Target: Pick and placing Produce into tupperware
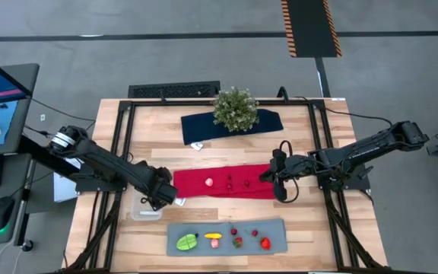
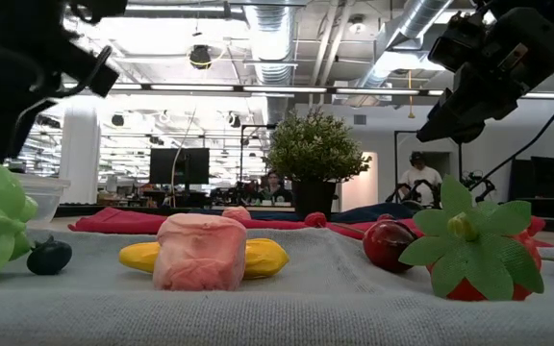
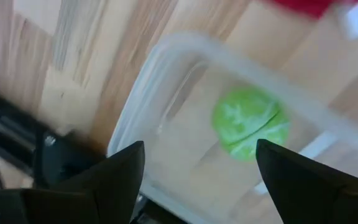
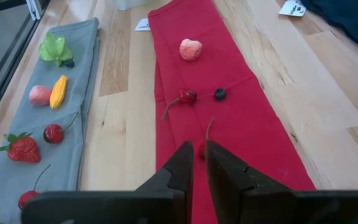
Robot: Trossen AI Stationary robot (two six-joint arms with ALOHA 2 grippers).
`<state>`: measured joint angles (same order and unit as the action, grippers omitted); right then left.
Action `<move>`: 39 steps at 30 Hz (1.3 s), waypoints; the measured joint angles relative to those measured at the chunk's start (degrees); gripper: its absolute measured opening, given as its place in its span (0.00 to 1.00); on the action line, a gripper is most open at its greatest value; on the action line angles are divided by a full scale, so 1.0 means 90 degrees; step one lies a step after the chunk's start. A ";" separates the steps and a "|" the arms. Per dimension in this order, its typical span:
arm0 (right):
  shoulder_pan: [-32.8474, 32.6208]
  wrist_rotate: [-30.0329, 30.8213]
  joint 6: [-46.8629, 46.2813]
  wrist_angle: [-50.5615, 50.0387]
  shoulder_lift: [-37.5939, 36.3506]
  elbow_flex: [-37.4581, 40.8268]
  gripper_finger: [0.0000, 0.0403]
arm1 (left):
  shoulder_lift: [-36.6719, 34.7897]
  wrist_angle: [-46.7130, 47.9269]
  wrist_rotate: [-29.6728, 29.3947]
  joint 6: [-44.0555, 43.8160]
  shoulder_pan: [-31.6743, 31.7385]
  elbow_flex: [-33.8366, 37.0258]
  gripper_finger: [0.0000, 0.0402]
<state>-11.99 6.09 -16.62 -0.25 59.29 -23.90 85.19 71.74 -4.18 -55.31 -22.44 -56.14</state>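
Note:
The clear tupperware (image 1: 144, 209) stands on the wood left of the grey mat, with a round green piece of produce (image 3: 250, 122) lying on its floor. My left gripper (image 3: 201, 168) hangs open right above it, fingers pointing down and nothing between them. My right gripper (image 4: 199, 158) hovers over the right end of the red cloth (image 1: 223, 183), nearly shut and empty. More produce lies on the cloth: a pink piece (image 4: 191, 49), a cherry (image 4: 187, 96) and a dark berry (image 4: 220, 93). Another cherry lies on the cloth beyond my right gripper's two fingertips. The fingers slant down from the table's right side. The cherry's stem (image 4: 209, 127) sticks out past the tips. The fingers hide part of the cherry.
The grey mat (image 1: 276, 228) at the near edge carries a green leafy piece (image 1: 187, 242), yellow (image 1: 213, 236) and pink (image 1: 214, 243) pieces, cherries and strawberries (image 1: 265, 243). A potted plant (image 1: 236, 109) stands on a dark blue cloth at the far side. Black frame rails run along both table sides.

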 joint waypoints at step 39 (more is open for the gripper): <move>-0.0555 0.0976 -0.0256 -0.0074 -0.1064 0.0427 0.16 | -0.5643 -1.0334 -0.1425 0.4799 -0.1435 0.4320 0.74</move>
<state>-16.98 14.87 -18.93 -0.92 49.71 -20.06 34.40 -21.27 -17.01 -12.12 -35.35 -17.25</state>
